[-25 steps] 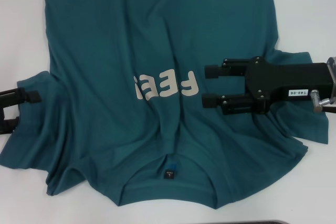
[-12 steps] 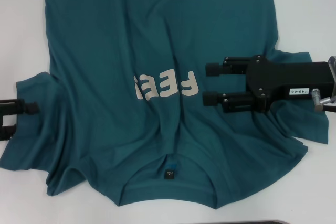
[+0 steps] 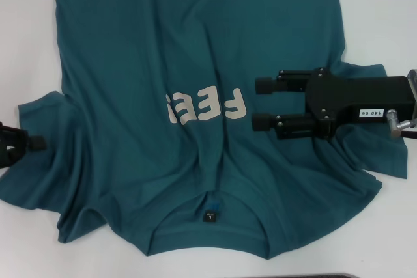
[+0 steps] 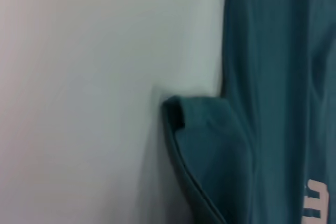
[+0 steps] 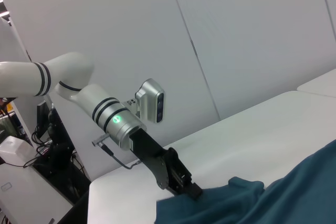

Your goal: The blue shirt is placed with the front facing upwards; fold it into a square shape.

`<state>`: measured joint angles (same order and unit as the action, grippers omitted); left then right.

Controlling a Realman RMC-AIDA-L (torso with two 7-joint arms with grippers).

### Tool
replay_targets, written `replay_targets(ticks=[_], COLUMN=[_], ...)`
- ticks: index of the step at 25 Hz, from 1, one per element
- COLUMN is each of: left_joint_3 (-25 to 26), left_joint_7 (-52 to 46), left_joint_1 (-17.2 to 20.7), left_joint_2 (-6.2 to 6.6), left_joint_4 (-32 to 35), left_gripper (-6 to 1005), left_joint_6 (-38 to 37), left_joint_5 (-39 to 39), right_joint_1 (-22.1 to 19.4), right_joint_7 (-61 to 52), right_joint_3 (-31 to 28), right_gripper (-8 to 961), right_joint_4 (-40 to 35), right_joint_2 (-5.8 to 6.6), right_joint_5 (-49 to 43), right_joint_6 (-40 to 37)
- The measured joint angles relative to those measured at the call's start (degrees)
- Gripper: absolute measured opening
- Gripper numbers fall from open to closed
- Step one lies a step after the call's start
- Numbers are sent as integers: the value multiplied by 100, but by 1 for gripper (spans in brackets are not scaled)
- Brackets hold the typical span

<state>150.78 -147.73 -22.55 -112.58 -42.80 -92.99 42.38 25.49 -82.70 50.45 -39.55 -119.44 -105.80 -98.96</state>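
Left hand [image 3: 26, 142] lowering onto the sleeve edge, grip unclear; right hand [image 3: 257, 104] hovering apart over the blue shirt [image 3: 195, 63] beneath, flat on the counter [image 3: 26, 30]. Best grab sleeve hems evenly.

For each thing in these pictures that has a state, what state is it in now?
blue shirt: spread on the table, front up, wrinkled, not yet folded.
left tool: at the edge of the shirt's left sleeve; open or shut cannot be told.
right tool: open, above the shirt beside the lettering, holding nothing.
table: white, under the shirt.
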Motion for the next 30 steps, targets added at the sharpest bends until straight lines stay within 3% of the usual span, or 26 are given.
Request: replay_targets(ticks=[6,12,14,24,30], left_joint_3=[48,166,172,720,831], left_joint_7=[-21,-36,-42,-84,-100], left_joint_1=[12,30,44,65,56], left_joint_2=[-11,85,123,455,494], left_joint_4=[-115,-121,-123,-142,-209], left_gripper=[239,111,0,0,0], left_joint_6=[-175,-240,-242,-222,-260], left_joint_5=[8,12,13,-19,-31], right_joint_1=[0,0,0,0,5], right_joint_7=[-3,-8,-7,-17,-32], right_joint_3=[0,0,0,-8,-11], right_gripper=[796,796,796,795,796], right_joint_4=[0,0,0,-8,-7], right_joint_2=[0,0,0,-2,-9], right_joint_5=[-2,-2,-3,-3,-1], right_joint_6=[0,0,0,-1,-1])
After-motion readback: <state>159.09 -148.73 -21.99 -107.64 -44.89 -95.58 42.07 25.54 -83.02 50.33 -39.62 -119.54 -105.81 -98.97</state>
